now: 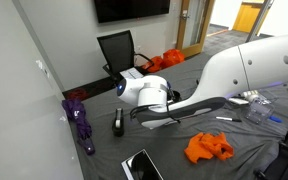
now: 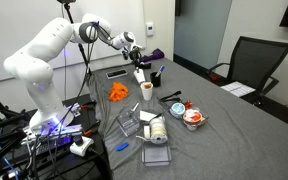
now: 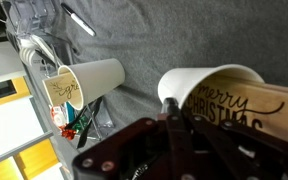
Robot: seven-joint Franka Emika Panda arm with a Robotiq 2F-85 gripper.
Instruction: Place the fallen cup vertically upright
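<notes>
The gripper hangs low over the bench, close above a cluster of desk items. In the wrist view its dark fingers seem drawn together at the middle of the picture with the wall of a white cup between them. The other views are too small to confirm this.

The paper cup sits on the bench apart from the gripper, a little beyond the fingertips and untouched by them. In an exterior view it appears to stand on its base, with a pale wall and a tan part on top. In the wrist view the paper cup lies across the picture up and left of the gripper, wide end pointing left. The farther bench items lie the same way, so that view seems rolled sideways.

Held in the fingertips, on their right in the wrist view, is the white cup with a wooden sign reading "Merry Christmas". A small black holder stands just beside the gripper in an exterior view.

Farther out than the paper cup are clear plastic containers and, in the wrist view, a pen. An orange cloth lies near the paper cup, on the robot's side of it. In an exterior view the gripper shows as a dark block under the white wrist, with a purple object near it.
</notes>
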